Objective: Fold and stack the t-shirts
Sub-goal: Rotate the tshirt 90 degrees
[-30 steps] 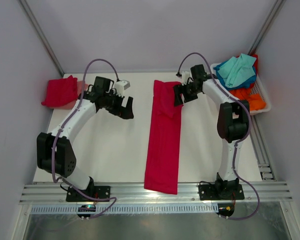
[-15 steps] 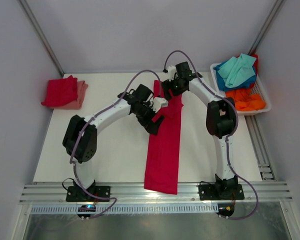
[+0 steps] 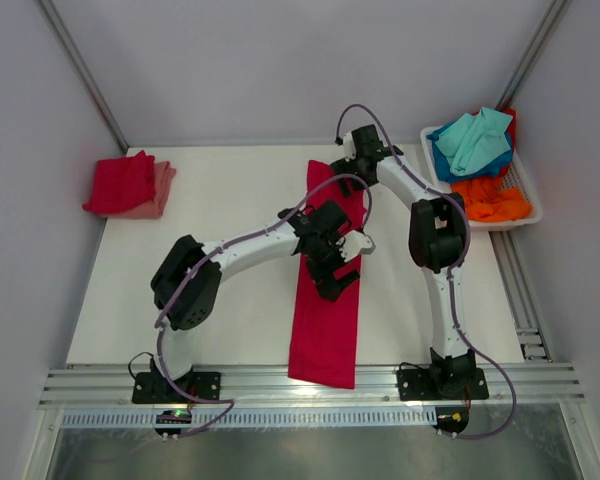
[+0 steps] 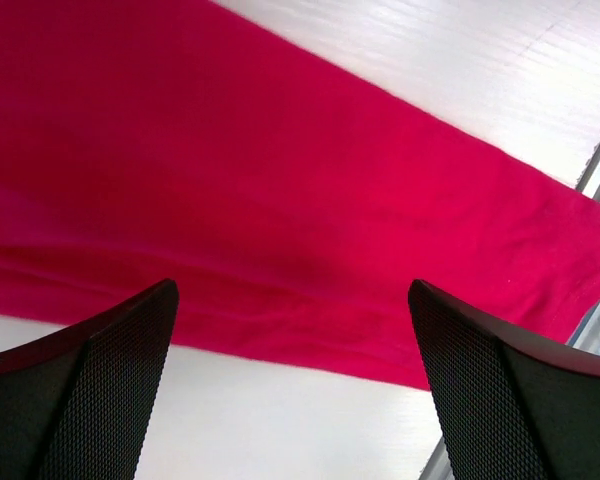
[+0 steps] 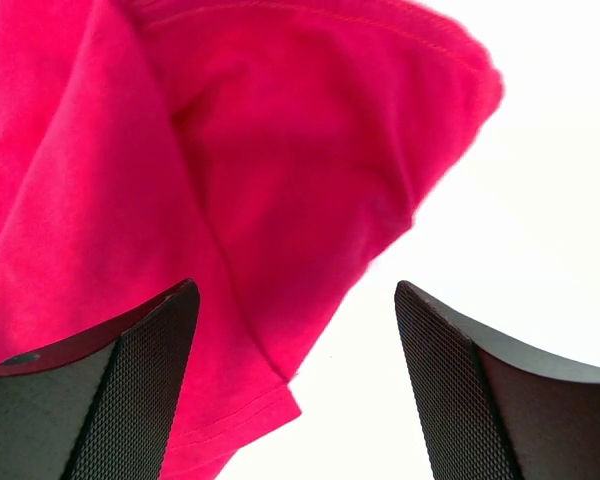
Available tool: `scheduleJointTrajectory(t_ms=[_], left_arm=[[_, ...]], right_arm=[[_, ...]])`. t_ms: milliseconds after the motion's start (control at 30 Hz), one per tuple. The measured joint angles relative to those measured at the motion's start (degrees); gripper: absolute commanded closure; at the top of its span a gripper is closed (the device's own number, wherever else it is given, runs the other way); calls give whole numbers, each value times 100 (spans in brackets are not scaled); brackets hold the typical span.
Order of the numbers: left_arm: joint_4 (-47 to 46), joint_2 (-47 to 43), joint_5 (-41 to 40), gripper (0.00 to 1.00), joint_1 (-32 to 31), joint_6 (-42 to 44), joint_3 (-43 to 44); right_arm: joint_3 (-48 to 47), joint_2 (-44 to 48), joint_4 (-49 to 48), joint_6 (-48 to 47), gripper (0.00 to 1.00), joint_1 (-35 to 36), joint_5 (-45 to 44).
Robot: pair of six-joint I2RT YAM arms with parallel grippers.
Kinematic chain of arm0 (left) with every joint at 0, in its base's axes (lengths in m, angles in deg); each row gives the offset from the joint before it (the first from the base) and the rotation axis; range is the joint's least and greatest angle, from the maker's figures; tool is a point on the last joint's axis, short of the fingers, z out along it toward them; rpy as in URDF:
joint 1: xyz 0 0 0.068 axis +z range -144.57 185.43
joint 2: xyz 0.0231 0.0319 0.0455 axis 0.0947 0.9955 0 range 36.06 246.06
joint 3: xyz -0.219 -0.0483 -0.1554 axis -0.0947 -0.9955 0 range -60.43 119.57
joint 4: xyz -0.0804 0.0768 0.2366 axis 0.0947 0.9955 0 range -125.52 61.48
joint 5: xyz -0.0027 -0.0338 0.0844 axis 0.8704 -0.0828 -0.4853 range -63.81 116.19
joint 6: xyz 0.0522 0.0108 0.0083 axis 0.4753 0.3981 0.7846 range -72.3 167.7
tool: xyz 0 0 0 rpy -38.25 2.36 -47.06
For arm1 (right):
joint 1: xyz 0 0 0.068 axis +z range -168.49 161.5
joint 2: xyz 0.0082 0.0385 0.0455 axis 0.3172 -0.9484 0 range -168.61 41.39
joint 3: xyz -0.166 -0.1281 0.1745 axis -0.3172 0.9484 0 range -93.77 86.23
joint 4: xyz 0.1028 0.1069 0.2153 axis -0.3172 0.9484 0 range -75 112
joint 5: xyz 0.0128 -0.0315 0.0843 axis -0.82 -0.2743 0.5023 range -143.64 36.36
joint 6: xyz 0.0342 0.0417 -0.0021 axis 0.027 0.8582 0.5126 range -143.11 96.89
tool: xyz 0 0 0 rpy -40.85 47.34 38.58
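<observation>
Crimson t-shirt, folded into a long narrow strip, lies flat down the middle of the white table, running from 12 o'clock to 6 o'clock in the overhead view, its near end at the table's front edge. The left gripper is poised over the middle of the strip with its jaws spread as wide as they go and nothing between them; its wrist camera shows only smooth red cloth and bare tabletop beneath. The right gripper is at the strip's far end, jaws also well apart and holding nothing, above a rumpled, stitched hem of the same shirt; whether the fingers touch the cloth cannot be told. At 10 o'clock, well apart from the strip, a folded red shirt rests on a folded salmon-pink shirt. At 2 o'clock a white basket holds loose shirts, a teal shirt heaped on top and an orange shirt at its near side.
</observation>
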Motion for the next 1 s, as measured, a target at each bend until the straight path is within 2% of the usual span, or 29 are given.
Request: scheduleJointTrajectory(t_ms=[200,367,600,1000], left_arm=[[-4,474,15,1,-531,42,70],[-17,815,98,1,-525,31,153],[-138,804,197,1,-507,39,101],[-671,315,391,1,-485,11,-710]], right_arm=[[-317,-223,33,55,16,11,-258],[-503,-398,278,59,13,50,-319],[-1220,-684,914,59,12,76,-319],[-1805,-968,1486,9,7,76,-382]])
